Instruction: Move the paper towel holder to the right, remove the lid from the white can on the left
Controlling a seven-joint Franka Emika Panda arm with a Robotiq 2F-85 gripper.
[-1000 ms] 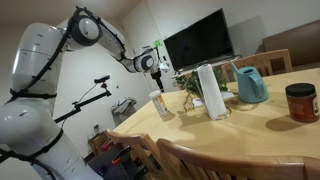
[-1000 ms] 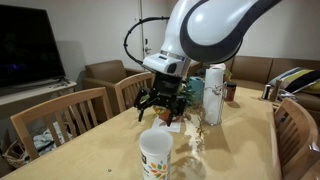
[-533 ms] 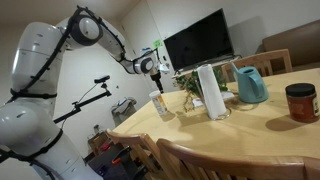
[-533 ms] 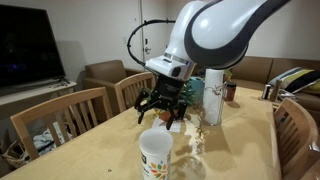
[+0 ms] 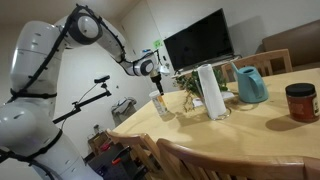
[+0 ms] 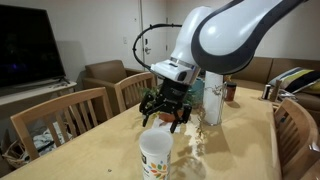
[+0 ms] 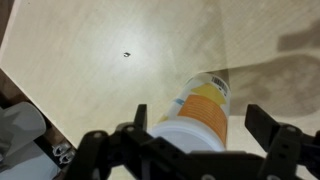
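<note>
The white can (image 5: pixel 160 105) with an orange label and a white lid stands upright near the table's end; it also shows in an exterior view (image 6: pixel 155 158). In the wrist view the can (image 7: pixel 198 115) lies right below, its lid between the two spread fingers. My gripper (image 5: pixel 154 70) is open and empty and hovers above the can without touching it; it shows in both exterior views (image 6: pixel 165 112) and in the wrist view (image 7: pixel 200 122). The paper towel holder (image 5: pixel 210 92) with its white roll stands upright further along the table (image 6: pixel 213 95).
A teal pitcher (image 5: pixel 250 85) and a black-lidded jar (image 5: pixel 300 102) stand beyond the holder. A small plant (image 5: pixel 189 88) sits between can and holder. Wooden chairs (image 6: pixel 65 115) line the table edge. A television (image 5: pixel 200 42) stands behind.
My gripper has shifted slightly, closer over the can, still open. The can and the paper towel holder have not moved.
</note>
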